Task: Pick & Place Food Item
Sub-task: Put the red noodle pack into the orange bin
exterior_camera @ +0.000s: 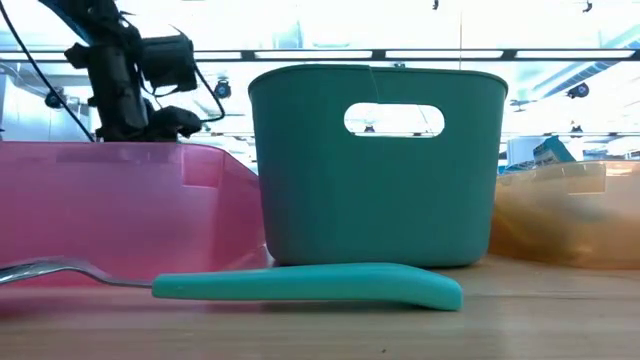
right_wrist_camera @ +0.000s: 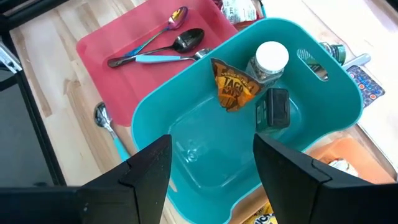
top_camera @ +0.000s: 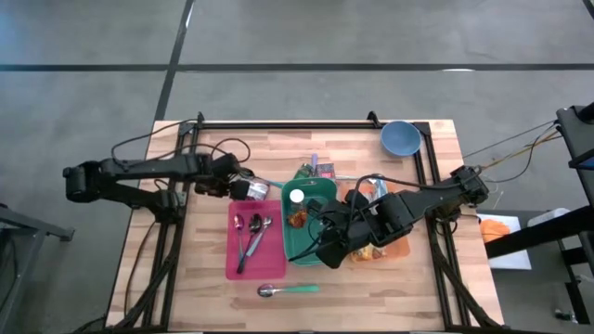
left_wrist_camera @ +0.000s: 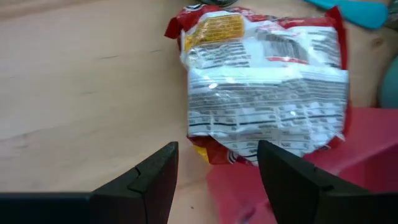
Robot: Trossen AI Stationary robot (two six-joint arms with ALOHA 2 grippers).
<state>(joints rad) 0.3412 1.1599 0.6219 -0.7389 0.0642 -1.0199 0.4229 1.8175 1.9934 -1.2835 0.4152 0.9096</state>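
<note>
A red and white snack packet [left_wrist_camera: 267, 81] lies flat on the wood just past the far end of the pink tray [top_camera: 234, 255]; its near end overlaps the tray's corner. My left gripper [left_wrist_camera: 217, 165] hangs open over that end, pointing steeply down, a finger on either side of the packet's edge. Over the teal bin [right_wrist_camera: 186, 155] my right gripper [right_wrist_camera: 211, 162] waits open with nothing between its fingers. The bin holds a taco seasoning packet [right_wrist_camera: 233, 87], a white-capped jar [right_wrist_camera: 270, 59] and a dark item [right_wrist_camera: 277, 107].
Spoons [top_camera: 251, 232] lie in the pink tray. A teal-handled spoon [top_camera: 288, 290] lies near the table's front edge. An orange tray [top_camera: 399, 249] with food packets stands right of the bin, and a blue bowl [top_camera: 399, 137] sits at the far right. A jar, a utensil and a small patterned box lie behind the bin.
</note>
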